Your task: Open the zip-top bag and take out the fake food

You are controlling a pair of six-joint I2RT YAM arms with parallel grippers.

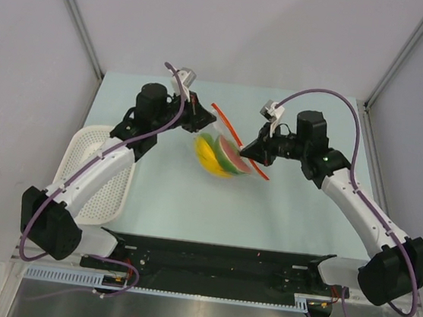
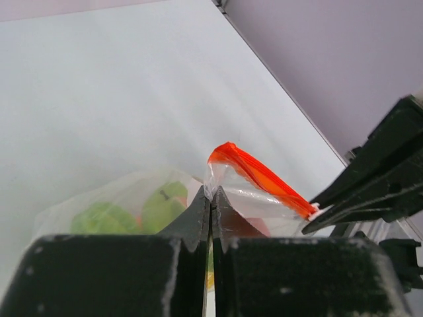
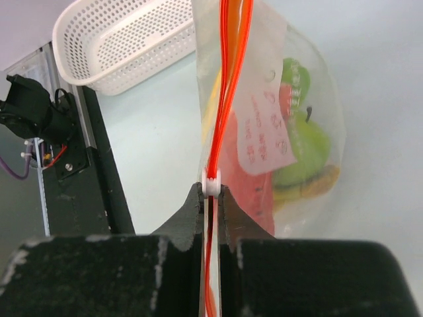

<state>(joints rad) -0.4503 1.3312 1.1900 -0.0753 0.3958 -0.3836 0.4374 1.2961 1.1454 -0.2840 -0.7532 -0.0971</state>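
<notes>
Item: zip-top bag (image 1: 223, 154), clear plastic, suspended between the two grippers over the middle of the table (image 1: 191, 202). Contents: fake food (image 1: 213, 159) – in the top view a blurred cluster of yellow, green and red. The right wrist view resolves it better, showing a round green fruit (image 3: 305, 142), a red piece and a paper label (image 3: 264, 125) with red writing. Left gripper (image 2: 210, 198): fingers clenched on the clear plastic lip just under the red zip strip (image 2: 258, 175); only its own wrist view shows this pinch. Right gripper (image 3: 210, 195): jaws closed on the strip's small white slider (image 3: 211, 185), a detail also visible in the left wrist view. Adjacent: white perforated basket (image 1: 90, 183) at the table's left side, under the left arm, well apart from the bag.
</notes>
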